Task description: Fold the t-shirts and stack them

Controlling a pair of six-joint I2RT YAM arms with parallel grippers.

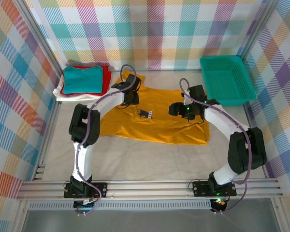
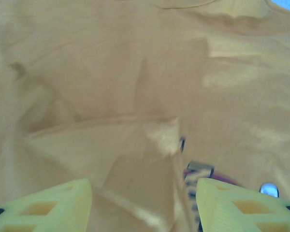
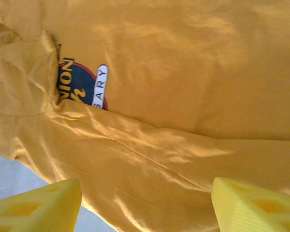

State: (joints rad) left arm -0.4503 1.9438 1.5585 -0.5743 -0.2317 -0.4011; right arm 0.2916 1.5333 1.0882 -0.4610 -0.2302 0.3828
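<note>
Top external: mustard-yellow tee spread rumpled on the bench; folded stack, teal tee on top, at far left; left pincer over the tee's far-left part, right pincer over its right half.

Left wrist: left pincer parted, clamping nothing; raised crease of yellow cloth between the fingers; chest print just beside.

Right wrist: right pincer spread wide, empty, above wrinkled cloth near an edge.

Judged light, limp, prone to bunching; best pinched at 2 corners, not mid-panel.
</note>
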